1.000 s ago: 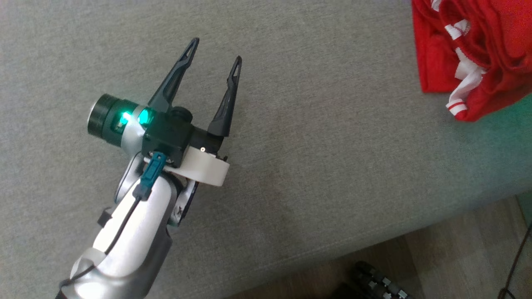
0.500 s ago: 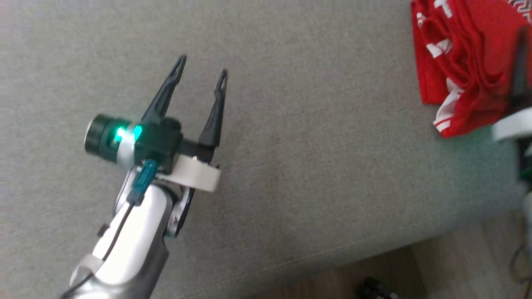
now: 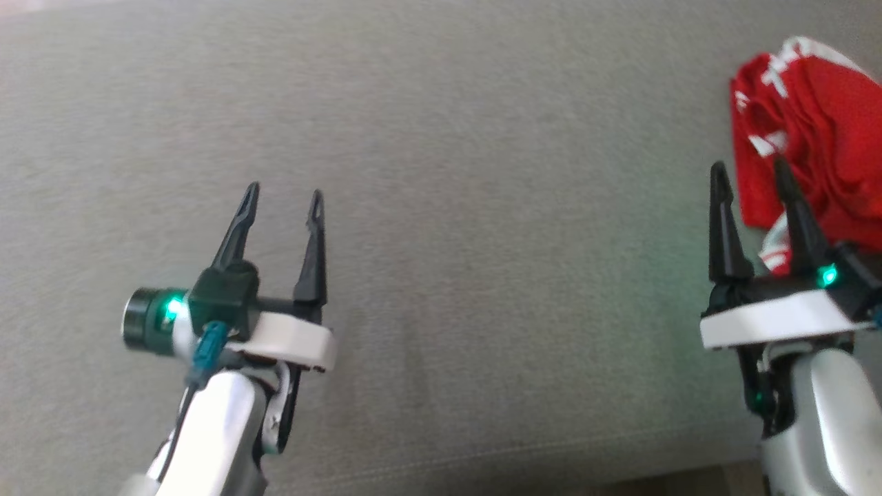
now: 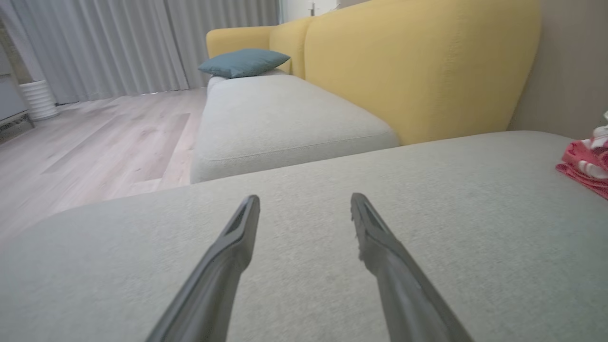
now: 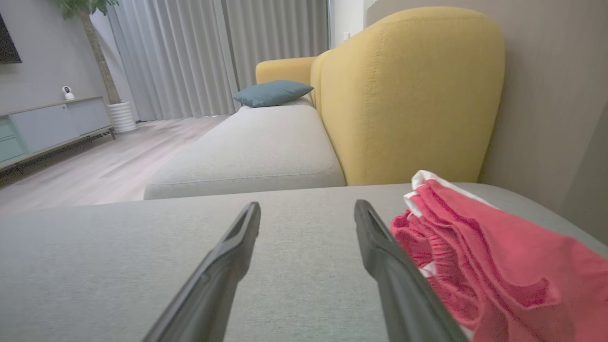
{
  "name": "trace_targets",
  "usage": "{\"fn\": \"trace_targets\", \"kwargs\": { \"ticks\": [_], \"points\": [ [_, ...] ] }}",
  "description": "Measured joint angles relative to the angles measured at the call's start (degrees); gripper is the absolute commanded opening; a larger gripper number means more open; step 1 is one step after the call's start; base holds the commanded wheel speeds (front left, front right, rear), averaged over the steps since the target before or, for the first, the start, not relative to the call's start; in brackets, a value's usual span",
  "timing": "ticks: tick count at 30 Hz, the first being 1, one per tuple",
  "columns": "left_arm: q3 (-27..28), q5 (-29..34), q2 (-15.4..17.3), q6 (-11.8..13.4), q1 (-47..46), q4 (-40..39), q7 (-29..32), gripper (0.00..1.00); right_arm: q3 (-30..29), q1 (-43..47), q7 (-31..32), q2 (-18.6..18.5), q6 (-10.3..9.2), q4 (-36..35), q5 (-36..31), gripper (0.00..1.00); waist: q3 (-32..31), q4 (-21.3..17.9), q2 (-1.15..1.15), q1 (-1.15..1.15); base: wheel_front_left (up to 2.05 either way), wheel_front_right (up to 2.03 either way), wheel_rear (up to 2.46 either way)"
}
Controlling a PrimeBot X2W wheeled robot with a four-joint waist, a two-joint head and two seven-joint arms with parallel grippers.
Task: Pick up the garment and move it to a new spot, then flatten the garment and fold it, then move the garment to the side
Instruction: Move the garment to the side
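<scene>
- Left gripper [image 3: 284,191], two long dark fingers, near left: jaws spread, empty, pointing away.
- Right gripper [image 3: 748,164], same dark fingers, near right: jaws spread, empty.

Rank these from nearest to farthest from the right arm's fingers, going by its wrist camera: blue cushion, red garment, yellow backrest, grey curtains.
1. Red garment: right beside the right gripper, on the right of its fingers.
2. Yellow backrest: ahead, to the right.
3. Blue cushion: at the seat's far end, middle.
4. Grey curtains: behind everything, upper left.
</scene>
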Motion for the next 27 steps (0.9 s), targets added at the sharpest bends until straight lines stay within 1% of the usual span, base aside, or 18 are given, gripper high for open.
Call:
{"fn": "trace_targets", "kwargs": {
  "ticks": [4,10,14,24,27],
  "points": [
    [0.76,-1.04,0.22,0.74,1.93,0.47,-0.42,1.00,-0.83,3.29,1.22,1.89,-0.01,-3.08,-0.87,1.00,-2.15,2.60,0.00,0.00,0.00,0.00,0.00],
    [2.45,-1.90,0.93,2.00,5.22,0.56,-0.43,1.00,-0.92,7.72,2.72,2.85,-0.01,-5.94,-1.29,1.00,-5.58,5.02,0.00,0.00,0.00,0.00,0.00],
    [2.76,-2.49,1.52,2.08,7.56,0.53,-0.44,1.00,-1.08,10.06,3.90,3.37,-0.01,-6.98,-1.46,1.00,-7.65,6.10,0.00,0.00,0.00,0.00,0.00],
    [2.93,-3.47,2.81,1.99,12.00,0.41,-0.30,1.00,-0.80,14.61,6.26,3.44,0.00,-8.81,-1.24,1.00,-11.53,6.71,0.00,0.00,0.00,0.00,0.00],
    [2.35,-3.83,3.63,1.97,14.01,0.09,0.93,1.00,-0.86,16.66,6.90,3.47,0.00,-9.35,-0.77,1.00,-13.33,6.42,0.00,0.00,0.00,0.00,0.00]
  ]
}}
